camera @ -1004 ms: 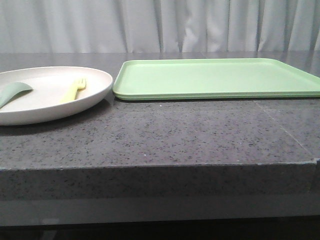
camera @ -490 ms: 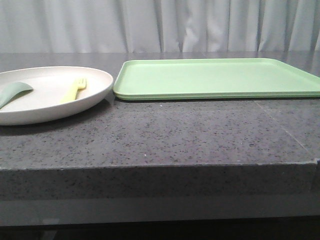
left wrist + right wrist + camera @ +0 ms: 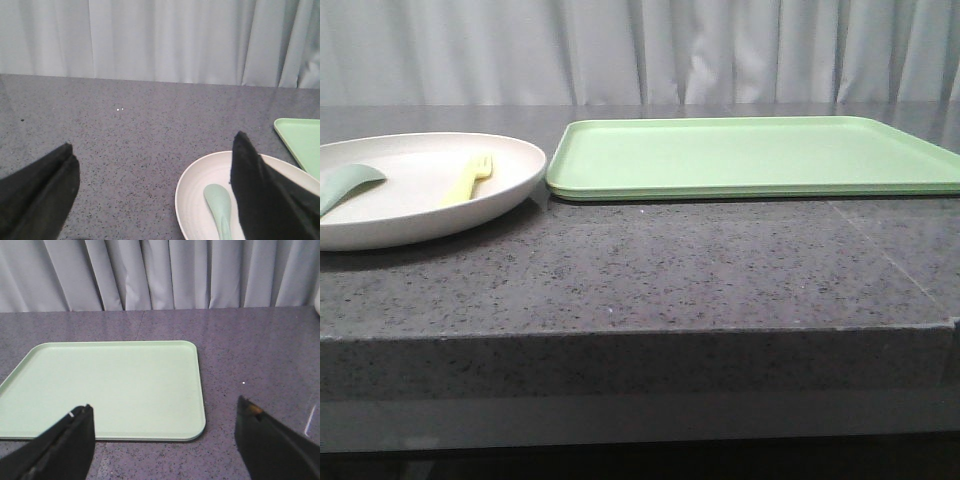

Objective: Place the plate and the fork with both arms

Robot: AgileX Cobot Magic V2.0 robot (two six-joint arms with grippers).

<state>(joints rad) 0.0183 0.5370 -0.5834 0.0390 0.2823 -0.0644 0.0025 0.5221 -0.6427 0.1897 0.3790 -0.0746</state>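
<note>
The off-white plate (image 3: 510,165) rests on the dark stone table at the left, just left of the tray. The pale-yellow fork (image 3: 468,180) lies in the plate on its right side. The plate also shows in the left wrist view (image 3: 192,192); the fork is hidden there behind a finger. My left gripper (image 3: 152,167) is open and empty above the table, one finger over the plate. My right gripper (image 3: 165,432) is open and empty, near the tray's front edge. Neither gripper shows in the front view.
A dull blue-green spoon (image 3: 348,184) lies in the plate's left side, also in the left wrist view (image 3: 219,202). A flat light-green tray (image 3: 750,155) lies at centre and right, also in the right wrist view (image 3: 105,385). Grey curtains hang behind the table.
</note>
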